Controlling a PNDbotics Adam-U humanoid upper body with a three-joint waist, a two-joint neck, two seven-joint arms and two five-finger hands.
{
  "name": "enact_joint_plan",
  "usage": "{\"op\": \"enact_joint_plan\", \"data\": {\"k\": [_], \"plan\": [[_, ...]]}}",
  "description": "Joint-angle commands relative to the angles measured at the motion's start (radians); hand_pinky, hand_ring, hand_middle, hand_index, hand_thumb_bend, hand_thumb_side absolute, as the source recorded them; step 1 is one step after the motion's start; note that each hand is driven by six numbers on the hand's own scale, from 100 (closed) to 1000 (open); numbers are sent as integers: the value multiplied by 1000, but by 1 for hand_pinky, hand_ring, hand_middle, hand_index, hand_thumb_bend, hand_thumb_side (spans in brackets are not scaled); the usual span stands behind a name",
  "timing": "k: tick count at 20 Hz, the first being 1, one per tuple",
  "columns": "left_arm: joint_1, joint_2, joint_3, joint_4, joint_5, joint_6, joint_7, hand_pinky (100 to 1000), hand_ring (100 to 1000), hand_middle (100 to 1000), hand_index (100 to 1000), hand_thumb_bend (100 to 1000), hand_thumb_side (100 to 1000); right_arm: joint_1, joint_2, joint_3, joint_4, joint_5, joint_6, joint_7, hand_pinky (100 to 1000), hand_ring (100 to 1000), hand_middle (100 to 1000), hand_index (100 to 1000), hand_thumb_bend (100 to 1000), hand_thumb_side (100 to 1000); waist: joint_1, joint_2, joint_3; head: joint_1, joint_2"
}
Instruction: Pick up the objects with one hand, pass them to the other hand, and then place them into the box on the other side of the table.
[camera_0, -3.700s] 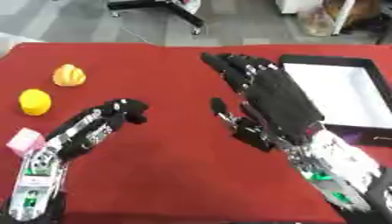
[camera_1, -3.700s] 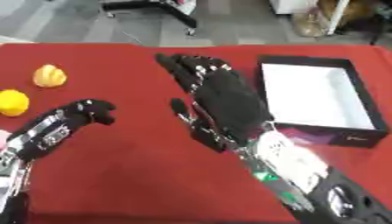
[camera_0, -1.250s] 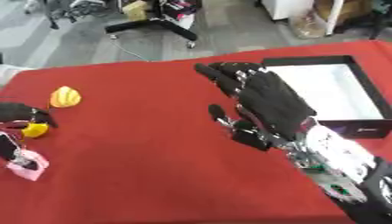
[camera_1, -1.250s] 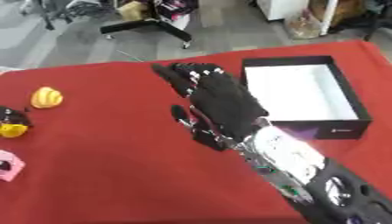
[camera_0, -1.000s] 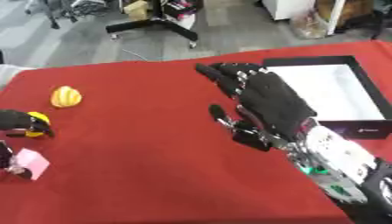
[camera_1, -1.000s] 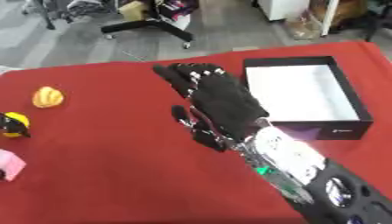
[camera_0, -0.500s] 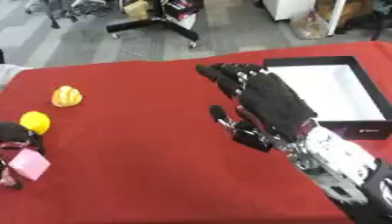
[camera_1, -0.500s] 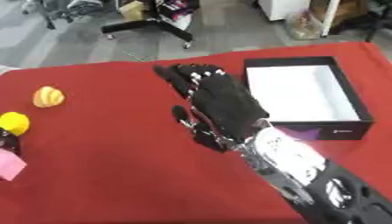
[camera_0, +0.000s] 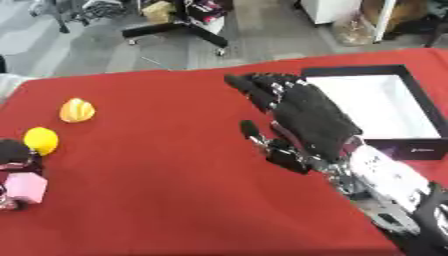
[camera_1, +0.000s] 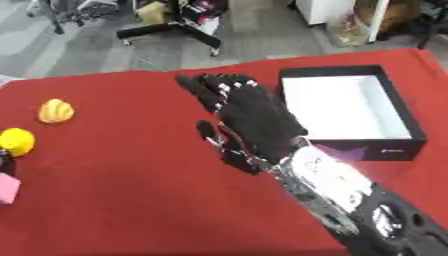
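A pink block (camera_0: 24, 187) lies at the table's far left edge. My left hand (camera_0: 13, 152) shows only as black fingers right above it and a thumb below, around it; most of it is cut off by the view's edge. A yellow ball (camera_0: 41, 140) sits just beside that hand, and an orange-yellow rounded object (camera_0: 76, 110) lies farther back. My right hand (camera_0: 302, 117) hovers open over the middle of the table, fingers straight and pointing away, holding nothing. The black box (camera_0: 411, 150) with a white inside stands at the right, just beyond that hand.
The red table (camera_0: 166, 200) spreads between the two hands. Beyond its far edge are a grey floor and the black base of a chair (camera_0: 179, 30). A purple patch (camera_1: 350, 150) shows on the box's front wall.
My left hand has drawn back from over the yellow ball, uncovering it, and come down to the pink block. The right hand has stayed open in place.
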Motion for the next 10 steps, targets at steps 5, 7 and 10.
{"op": "enact_joint_plan", "data": {"k": [5,7,10], "plan": [[5,10,51,-208,228,0,34,734,491,427,521,100,255,-13,-4,-8,-9,7,2,-1,643,731,791,976,146,100,-4,-15,4,8,-3],[13,-19,59,-293,399,0,-44,730,488,423,510,100,247,-14,-2,-8,-9,9,2,-1,644,729,791,976,150,100,-6,-15,4,10,-3],[26,-75,82,-411,736,0,-270,718,486,421,501,100,245,-15,0,-9,-9,12,1,-1,646,728,791,976,159,100,-10,-13,4,13,-3]]}}
